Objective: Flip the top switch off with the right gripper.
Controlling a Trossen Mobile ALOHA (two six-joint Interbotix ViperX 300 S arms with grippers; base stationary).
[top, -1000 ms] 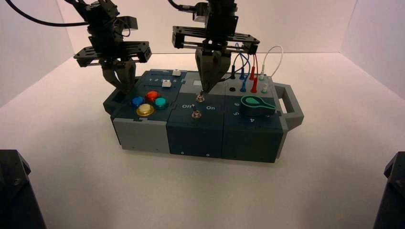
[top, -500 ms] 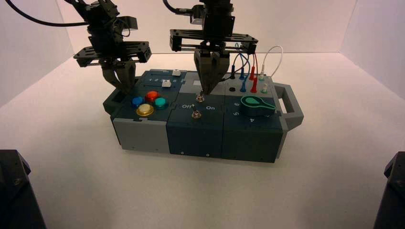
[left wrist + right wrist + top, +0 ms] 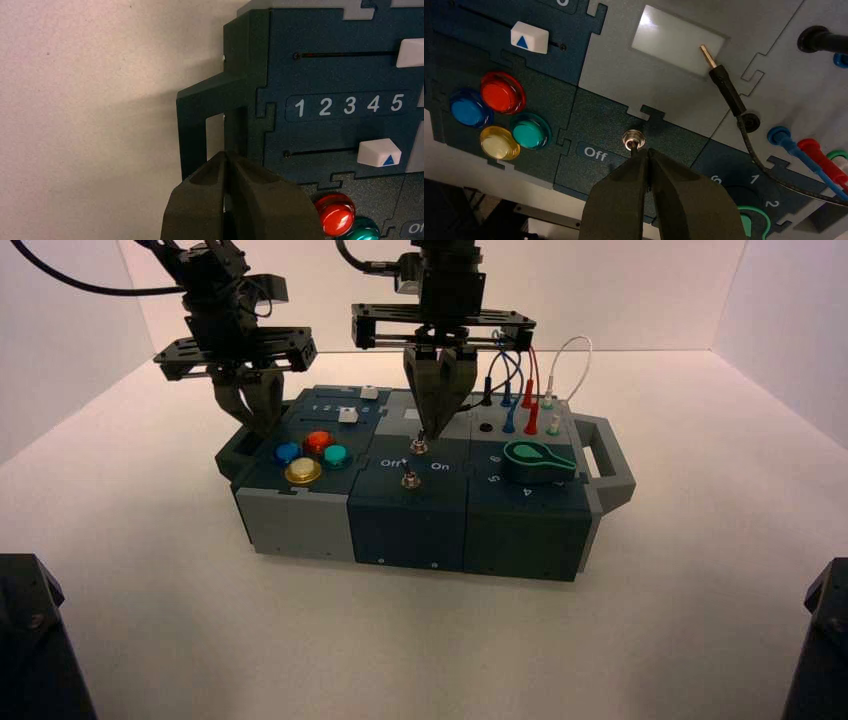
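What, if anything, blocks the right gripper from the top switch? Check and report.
Nothing visible does. In the high view, the right gripper is right at the top switch, its tips beside the lever. The black wire lies off to one side, not between them.

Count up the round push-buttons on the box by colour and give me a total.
Red button: 1
Blue button: 1
Yellow button: 1
Teal button: 1
Total: 4
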